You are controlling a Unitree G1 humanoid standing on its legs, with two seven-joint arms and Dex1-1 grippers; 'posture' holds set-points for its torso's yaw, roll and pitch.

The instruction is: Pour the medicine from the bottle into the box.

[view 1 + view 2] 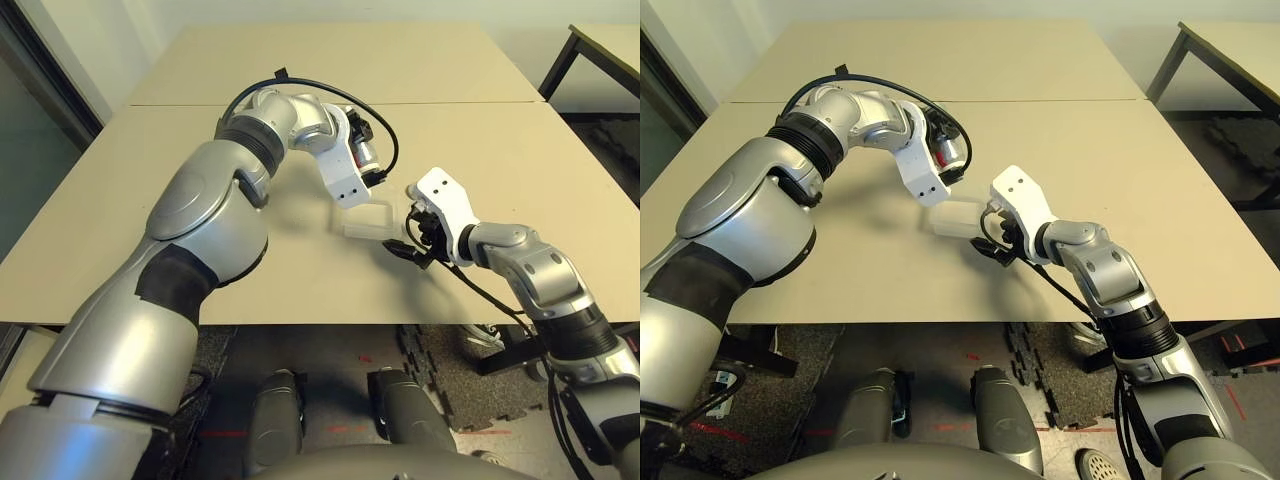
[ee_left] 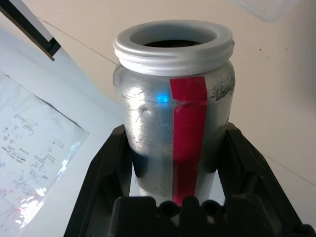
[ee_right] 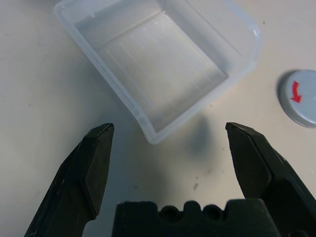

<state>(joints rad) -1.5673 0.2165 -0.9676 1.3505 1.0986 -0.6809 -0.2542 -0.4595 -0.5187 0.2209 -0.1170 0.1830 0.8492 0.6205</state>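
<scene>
Two beige tabletops [image 1: 180, 190] pushed edge to edge, seam running across behind the arms; dark floor mats below the near edge, a black-legged table off at the far right corner.

Clear plastic box [image 3: 163, 64] lying flat near the middle of the near table, open side up, one corner toward the right gripper. Nothing visible inside it. Just beside it, apart from its wall: a loose grey round cap [image 3: 302, 97] with a red arrow mark, flat on the table.

Bottle [image 2: 175, 113] clamped in the left gripper [image 2: 177, 163], held up off the table above and a little behind the box. Uncapped; white threaded rim and open mouth pointing crosswise to the fingers, toward the wrist camera's side. Long axis across the gripper's fingers, so slanted forward and downward rather than upright, mouth toward the box side. Silver body, red strip running lengthwise down it. Interior dark; medicine not to be made out.

Left arm raised and reaching across the table's middle, elbow high, forearm bent inward, wrist rolled so the white bracket faces down toward the box. Black fingers [image 2: 113, 163] shut snugly on the bottle's lower body, one each side.

Right arm low, coming in from the right, forearm angled inward, wrist cocked. Right gripper [image 3: 165, 148] just short of the box's near corner, pointing down at it, jaws spread wide, gripping nothing, tips clear of the box.
</scene>
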